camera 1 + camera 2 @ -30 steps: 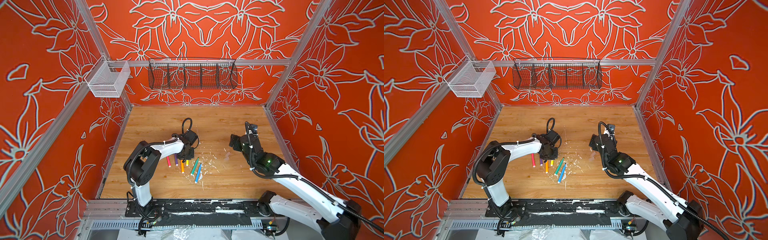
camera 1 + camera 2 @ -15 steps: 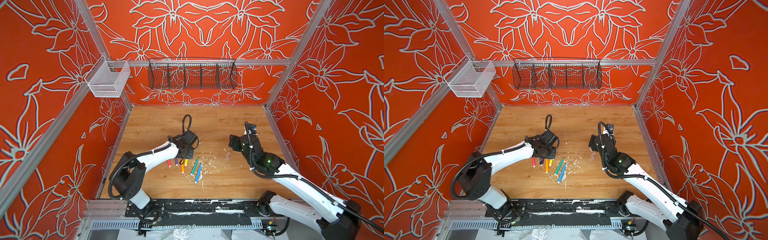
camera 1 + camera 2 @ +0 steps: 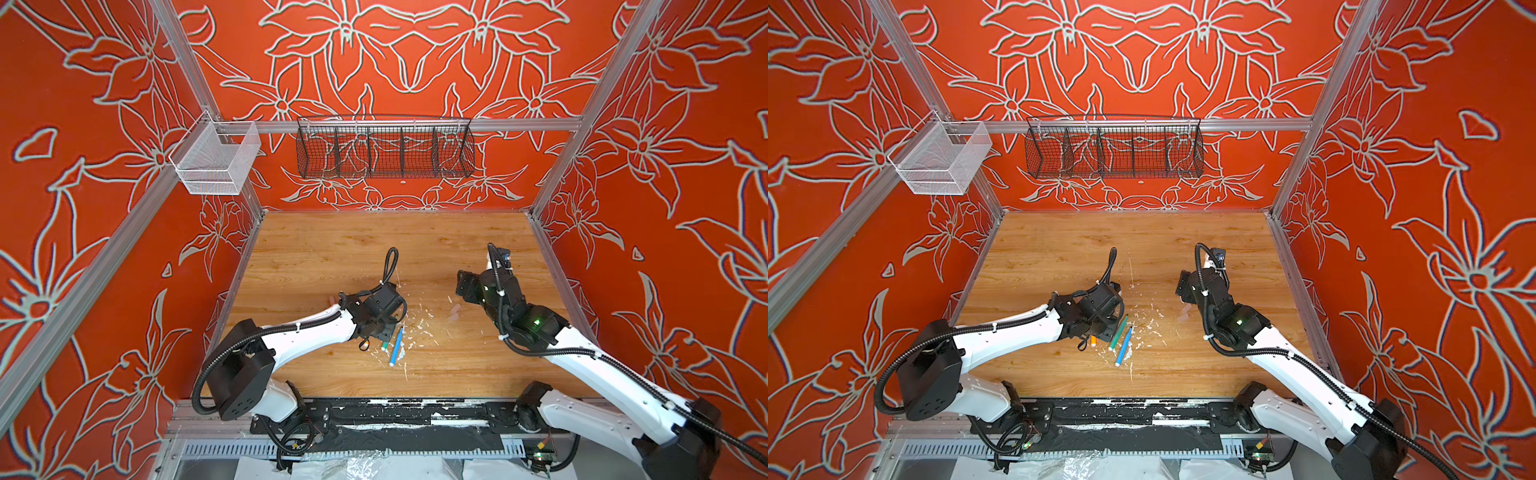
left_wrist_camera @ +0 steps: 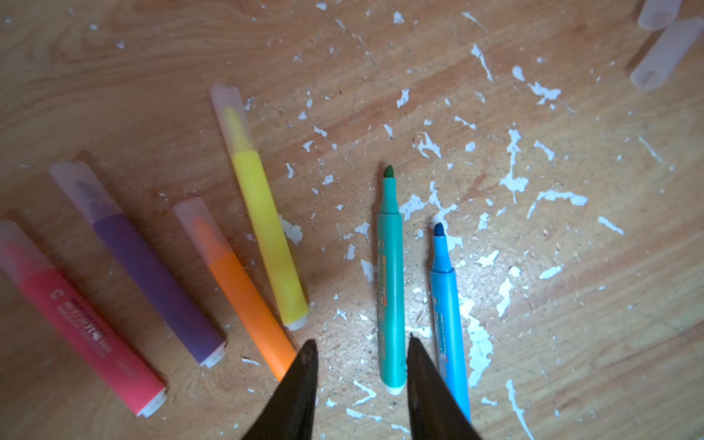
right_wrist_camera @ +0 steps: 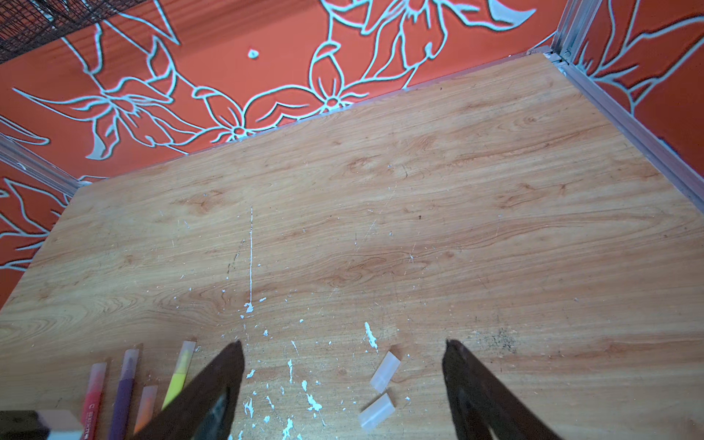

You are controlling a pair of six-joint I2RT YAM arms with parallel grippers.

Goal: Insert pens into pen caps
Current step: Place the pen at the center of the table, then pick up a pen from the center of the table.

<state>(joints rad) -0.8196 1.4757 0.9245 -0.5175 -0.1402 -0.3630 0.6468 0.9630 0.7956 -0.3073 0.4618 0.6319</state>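
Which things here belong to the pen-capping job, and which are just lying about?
Job: capped pink felt-tip pen, capped purple pen, capped orange pen, capped yellow pen, uncapped green pen, uncapped blue pen, two loose translucent plastic caps.
Lying about: white paint flecks, black wire wall basket, white mesh basket.

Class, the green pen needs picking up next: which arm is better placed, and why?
Left. The left jaws hang open over the green pen, which lies between them; the right jaws hover by the loose caps, farther away.
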